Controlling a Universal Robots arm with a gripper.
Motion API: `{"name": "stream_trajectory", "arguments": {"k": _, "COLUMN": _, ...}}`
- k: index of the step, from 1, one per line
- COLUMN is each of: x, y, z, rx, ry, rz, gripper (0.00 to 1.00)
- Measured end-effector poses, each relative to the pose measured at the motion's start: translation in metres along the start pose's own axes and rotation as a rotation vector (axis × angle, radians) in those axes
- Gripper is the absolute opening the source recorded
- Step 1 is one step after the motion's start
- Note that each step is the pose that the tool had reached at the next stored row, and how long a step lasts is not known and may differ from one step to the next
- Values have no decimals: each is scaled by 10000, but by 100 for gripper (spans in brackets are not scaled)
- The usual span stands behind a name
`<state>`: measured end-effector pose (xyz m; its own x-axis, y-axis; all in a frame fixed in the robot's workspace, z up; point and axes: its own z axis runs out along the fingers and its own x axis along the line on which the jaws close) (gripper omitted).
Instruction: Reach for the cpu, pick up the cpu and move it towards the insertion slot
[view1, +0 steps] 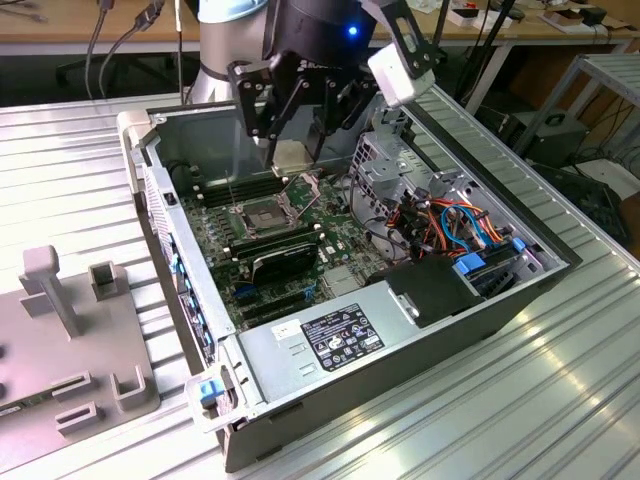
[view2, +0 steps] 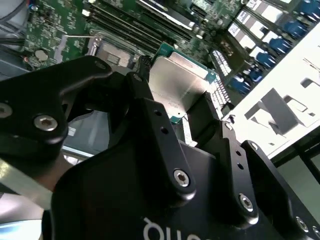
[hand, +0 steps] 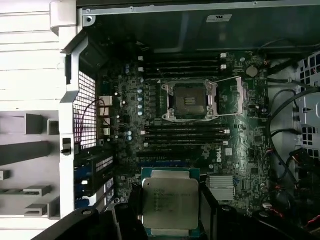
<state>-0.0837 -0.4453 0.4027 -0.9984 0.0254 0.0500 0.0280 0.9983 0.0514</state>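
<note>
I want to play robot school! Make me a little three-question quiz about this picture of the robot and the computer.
1. True or false: the pincer is holding the cpu.
2. Pick one. The socket is: A) filled with a chip, B) open with nothing in it, C) covered by a fan.
3. Fill the gap: the cpu hangs in the air ____ the motherboard.

Key
1. True. The pincer's fingers clamp the cpu's edges.
2. B. Its plate is swung open and the dark centre is bare.
3. Above. It is not yet over the socket, which lies a little to the exterior view's left.
</note>
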Motion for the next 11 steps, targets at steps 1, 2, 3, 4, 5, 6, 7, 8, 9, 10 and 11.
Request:
{"name": "stream_trajectory", "arguments": {"k": 1, "x": -43, "y": 5, "z": 9, "rx": 0, "ry": 0, "rz": -1, "gripper": 55}}
{"name": "stream_trajectory", "arguments": {"k": 2, "x": -102, "y": 14, "z": 20, "rx": 1, "ry": 0, "rz": -2, "gripper": 55}}
{"name": "stream_trajectory", "arguments": {"k": 3, "x": -135, "y": 18, "z": 25, "rx": 0, "ry": 1, "rz": -1, "gripper": 55}}
{"name": "stream_trajectory", "arguments": {"k": 4, "x": -146, "y": 19, "z": 26, "rx": 0, "ry": -1, "rz": -1, "gripper": 55}}
{"name": "stream_trajectory", "arguments": {"k": 5, "x": -146, "y": 19, "z": 26, "rx": -1, "ry": 0, "rz": -2, "gripper": 55}}
{"name": "stream_trajectory", "arguments": {"k": 6, "x": -147, "y": 19, "z": 25, "rx": 1, "ry": 0, "rz": 1, "gripper": 55}}
{"name": "stream_trajectory", "arguments": {"k": 7, "x": -148, "y": 19, "z": 25, "rx": 2, "ry": 0, "rz": 0, "gripper": 55}}
{"name": "stream_trajectory", "arguments": {"k": 8, "x": -160, "y": 20, "z": 25, "rx": 1, "ry": 0, "rz": -1, "gripper": 55}}
{"name": "stream_trajectory", "arguments": {"k": 9, "x": -173, "y": 20, "z": 25, "rx": 1, "ry": 0, "rz": -1, "gripper": 55}}
{"name": "stream_trajectory", "arguments": {"k": 10, "x": -174, "y": 20, "z": 25, "rx": 0, "ry": 0, "rz": -1, "gripper": 55}}
{"name": "stream_trajectory", "arguments": {"k": 11, "x": -175, "y": 20, "z": 24, "rx": 1, "ry": 0, "rz": -1, "gripper": 55}}
